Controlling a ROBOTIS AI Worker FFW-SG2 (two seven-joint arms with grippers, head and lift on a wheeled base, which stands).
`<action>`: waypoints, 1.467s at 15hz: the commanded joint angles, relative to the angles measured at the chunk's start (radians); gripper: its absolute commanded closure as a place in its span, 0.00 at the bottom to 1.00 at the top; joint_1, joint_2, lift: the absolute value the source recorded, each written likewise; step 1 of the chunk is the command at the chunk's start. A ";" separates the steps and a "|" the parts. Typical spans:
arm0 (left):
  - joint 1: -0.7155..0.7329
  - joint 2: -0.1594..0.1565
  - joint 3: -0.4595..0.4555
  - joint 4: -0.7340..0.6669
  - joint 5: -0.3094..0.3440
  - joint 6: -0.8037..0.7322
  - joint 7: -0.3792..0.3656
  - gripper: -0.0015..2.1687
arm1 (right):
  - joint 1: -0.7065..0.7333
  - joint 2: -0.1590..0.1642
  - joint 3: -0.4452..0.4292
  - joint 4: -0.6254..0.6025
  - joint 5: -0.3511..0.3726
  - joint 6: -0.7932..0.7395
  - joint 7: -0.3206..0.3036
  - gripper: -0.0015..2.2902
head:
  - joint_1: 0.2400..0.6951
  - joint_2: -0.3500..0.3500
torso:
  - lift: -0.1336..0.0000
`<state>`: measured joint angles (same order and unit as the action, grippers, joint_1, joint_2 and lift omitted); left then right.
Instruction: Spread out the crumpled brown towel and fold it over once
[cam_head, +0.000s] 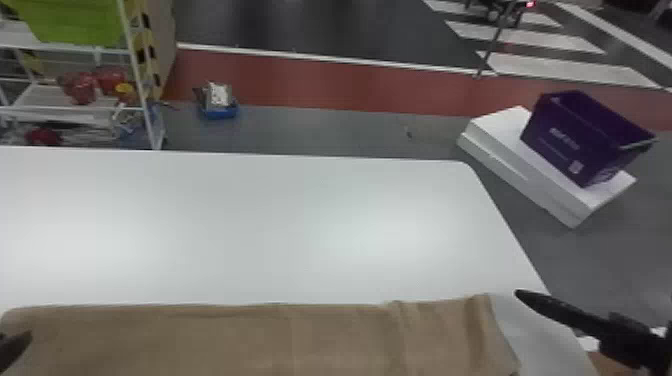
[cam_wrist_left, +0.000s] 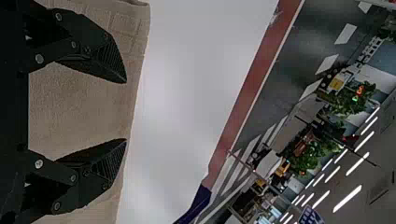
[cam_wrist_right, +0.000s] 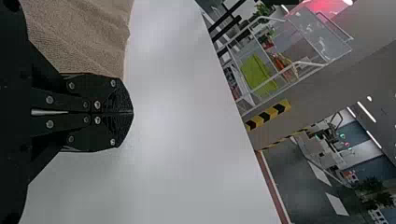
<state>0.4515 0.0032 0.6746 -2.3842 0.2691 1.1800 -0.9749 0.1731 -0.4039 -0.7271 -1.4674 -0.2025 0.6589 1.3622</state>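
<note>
Left gripper (cam_head: 16, 346): lower left corner of the head view, over the towel's end; the left wrist view shows its two fingers wide apart, nothing between them, brown cloth beyond.

Right gripper (cam_head: 520, 295): lower right of the head view, just beside the towel's right end and apart from it; narrow, its fingers meeting at the tips in the right wrist view, nothing held.

Brown towel (cam_head: 240, 340): along the bottom of the frame, from the left edge to right of centre, lying on the table; far edge nearly straight, running on past the lower border. A few creases and a raised ridge – toward its right end.

White table (cam_head: 250, 225): left and centre of the frame, rounded far corner right of centre.

Purple basket (cam_head: 565, 140): upper right, set on a white box (cam_head: 505, 150) on the floor.

Shelf rack (cam_head: 75, 47): upper left – green bin (cam_head: 75, 22) on top.

Blue tray (cam_head: 220, 113): on the floor, upper left of centre, with things in it.
</note>
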 joint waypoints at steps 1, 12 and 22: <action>0.010 -0.002 -0.009 -0.003 0.025 0.010 -0.010 0.24 | 0.048 -0.004 -0.051 -0.040 -0.049 0.009 0.005 0.89 | 1.00 0.10 | 0.08; -0.076 0.012 -0.201 0.227 -0.165 -0.263 0.104 0.25 | 0.244 0.045 -0.132 -0.183 -0.153 -0.086 0.005 0.89 | 1.00 0.01 | 0.08; -0.114 0.037 -0.260 0.338 -0.301 -0.343 0.213 0.25 | 0.223 0.033 -0.089 -0.140 -0.159 -0.144 0.005 0.89 | 1.00 0.11 | 0.08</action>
<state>0.3442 0.0383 0.4113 -2.0541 -0.0242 0.8354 -0.7631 0.4009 -0.3679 -0.8174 -1.6119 -0.3589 0.5155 1.3622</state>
